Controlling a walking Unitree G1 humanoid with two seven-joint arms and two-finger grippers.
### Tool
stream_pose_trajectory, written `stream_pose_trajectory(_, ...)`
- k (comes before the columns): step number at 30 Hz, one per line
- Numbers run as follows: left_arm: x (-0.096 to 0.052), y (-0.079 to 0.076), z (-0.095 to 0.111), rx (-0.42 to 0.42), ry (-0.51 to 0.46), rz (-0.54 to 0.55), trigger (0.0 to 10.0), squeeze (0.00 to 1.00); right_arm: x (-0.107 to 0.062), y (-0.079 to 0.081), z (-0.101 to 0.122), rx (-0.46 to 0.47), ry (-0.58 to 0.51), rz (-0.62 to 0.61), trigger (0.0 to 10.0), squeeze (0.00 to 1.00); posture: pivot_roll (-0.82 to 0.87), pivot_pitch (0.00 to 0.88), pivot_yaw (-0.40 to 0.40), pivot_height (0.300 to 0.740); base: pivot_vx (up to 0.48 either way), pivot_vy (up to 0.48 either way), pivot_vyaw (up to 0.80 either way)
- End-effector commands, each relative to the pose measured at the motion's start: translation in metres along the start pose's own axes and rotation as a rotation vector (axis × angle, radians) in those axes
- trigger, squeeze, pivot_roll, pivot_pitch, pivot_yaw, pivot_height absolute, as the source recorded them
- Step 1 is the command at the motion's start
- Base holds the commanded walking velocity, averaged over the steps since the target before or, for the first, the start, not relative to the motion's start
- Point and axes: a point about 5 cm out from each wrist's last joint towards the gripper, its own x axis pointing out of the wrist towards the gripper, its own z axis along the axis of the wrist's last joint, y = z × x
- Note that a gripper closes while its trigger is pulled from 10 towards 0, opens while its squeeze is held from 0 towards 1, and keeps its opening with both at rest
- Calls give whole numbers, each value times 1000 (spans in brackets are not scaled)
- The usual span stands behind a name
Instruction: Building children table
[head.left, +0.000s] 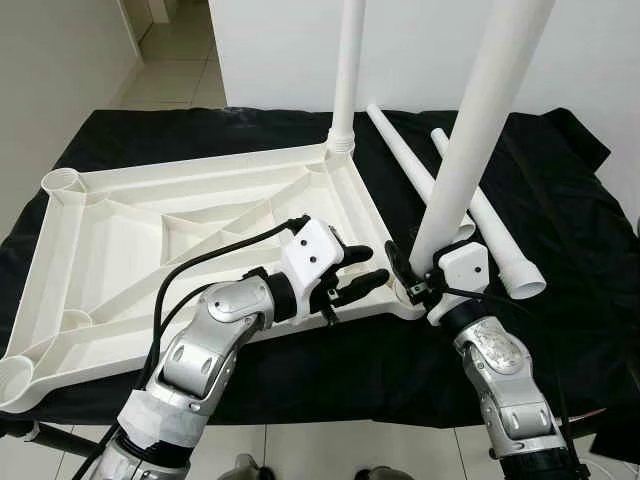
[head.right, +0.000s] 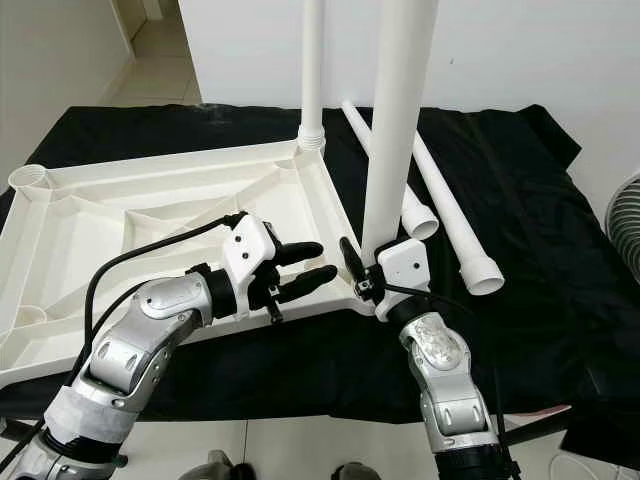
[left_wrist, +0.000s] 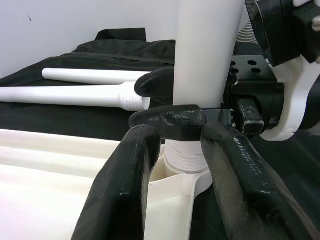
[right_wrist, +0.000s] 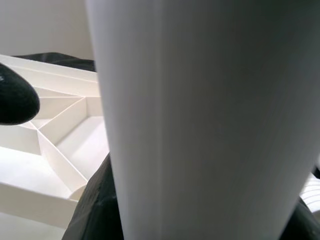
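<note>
**Leg held upright at the near corner socket of the inverted tabletop**

Left eye view: A white tabletop (head.left: 130, 240) is seen lying underside up on a black cloth (head.left: 560, 210). One leg (head.left: 347, 70) is seated upright in the far corner socket. A second leg (head.left: 470, 150) is held upright at the near right corner by the right gripper (head.left: 412, 278), whose black fingers are clamped round its lower end. The left gripper (head.left: 358, 275) is placed just beside that corner, over the tabletop's near rim, fingers parted and holding nothing. Two spare legs (head.left: 490, 225) are seen lying on the cloth beyond the right arm.

Right eye view: The same layout is recorded; the held leg (head.right: 395, 130) stands in the corner socket, between the two grippers.

Left wrist view: The threaded foot of the held leg (left_wrist: 187, 155) is seen entering the corner socket (left_wrist: 192, 182), just beyond the spread left fingers (left_wrist: 125, 185). A right finger (left_wrist: 172, 120) is wrapped across the leg above the threads.

Right wrist view: The leg's shaft (right_wrist: 200, 120) is pressed close against the camera, with tabletop ribs (right_wrist: 60, 135) behind it.
</note>
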Motion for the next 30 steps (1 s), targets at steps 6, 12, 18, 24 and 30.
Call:
stream_pose_trajectory(6, 0, 3, 2, 8, 1, 16, 10000, 0, -3, -2, -31, 185, 201, -68, 10000, 0, -113, 81, 55, 740, 0, 0, 0)
stream_pose_trajectory(12, -1, 4, 3, 10, -1, 19, 10000, 0, -1, -6, -33, 245, 219, -105, 10000, 0, -110, 83, 52, 740, 0, 0, 0)
stream_pose_trajectory(18, -1, 4, 3, 10, -3, 21, 10000, 0, -1, -8, -35, 325, 239, -145, 10000, 0, -111, 85, 49, 740, 0, 0, 0)
stream_pose_trajectory(24, 0, 4, 4, 10, -5, 23, 10000, 0, -4, -9, -38, 340, 259, -168, 10000, 0, -112, 87, 47, 740, 0, 0, 0)
stream_pose_trajectory(30, 0, 4, 4, 11, -7, 25, 10000, 0, -6, -6, -39, 279, 258, -156, 10000, 0, -112, 87, 47, 740, 0, 0, 0)
